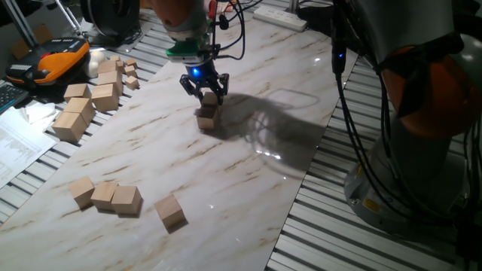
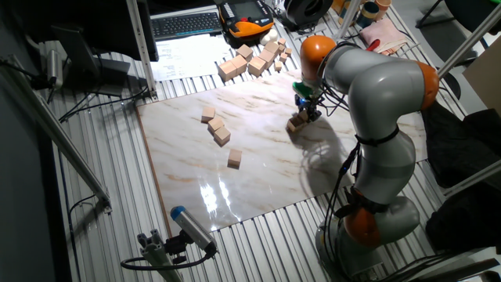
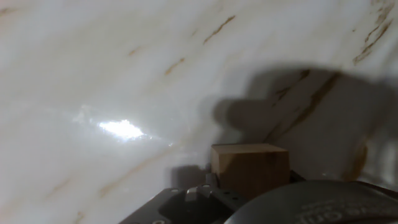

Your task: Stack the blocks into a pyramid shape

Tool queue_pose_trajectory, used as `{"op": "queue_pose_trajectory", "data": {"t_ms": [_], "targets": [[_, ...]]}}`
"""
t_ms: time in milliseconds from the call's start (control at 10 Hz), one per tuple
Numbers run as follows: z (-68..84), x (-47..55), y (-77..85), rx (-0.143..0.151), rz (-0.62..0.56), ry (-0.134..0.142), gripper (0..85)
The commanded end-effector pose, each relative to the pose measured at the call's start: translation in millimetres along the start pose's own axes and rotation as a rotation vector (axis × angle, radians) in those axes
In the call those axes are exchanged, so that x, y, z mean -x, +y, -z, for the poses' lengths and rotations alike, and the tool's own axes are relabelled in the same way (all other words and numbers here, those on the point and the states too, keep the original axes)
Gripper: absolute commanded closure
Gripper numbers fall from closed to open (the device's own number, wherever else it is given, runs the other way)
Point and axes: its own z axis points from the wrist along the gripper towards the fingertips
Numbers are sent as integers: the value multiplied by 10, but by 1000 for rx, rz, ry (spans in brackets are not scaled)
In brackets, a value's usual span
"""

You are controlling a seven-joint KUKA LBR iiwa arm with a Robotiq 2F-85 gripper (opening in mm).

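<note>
My gripper is near the middle of the marble board, shut on a light-tan block. That block is right over a second block on the board; I cannot tell whether the two touch. The other fixed view shows the gripper and this pair of blocks below the orange wrist. The held block is near the bottom of the hand view. Several loose blocks lie near the board's front left: three in a row and one apart.
A pile of bigger pale wooden blocks lies off the board at the far left, beside an orange device. The robot's base and cables stand to the right. Slatted metal table surrounds the board.
</note>
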Motion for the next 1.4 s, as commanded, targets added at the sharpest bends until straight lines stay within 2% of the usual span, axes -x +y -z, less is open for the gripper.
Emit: {"op": "queue_pose_trajectory", "data": {"t_ms": [0, 200, 300, 500, 700, 900, 1300], "targets": [[-6, -48, 3, 0, -11, 0, 850], [31, -197, 13, 6, -43, 5, 850], [65, -257, 23, 20, -54, 18, 850], [93, -345, 31, 25, -66, 23, 850], [60, -394, 26, 29, -65, 26, 850], [-34, -481, 46, 28, -81, 21, 850], [-15, -540, 60, 40, -88, 33, 850]]}}
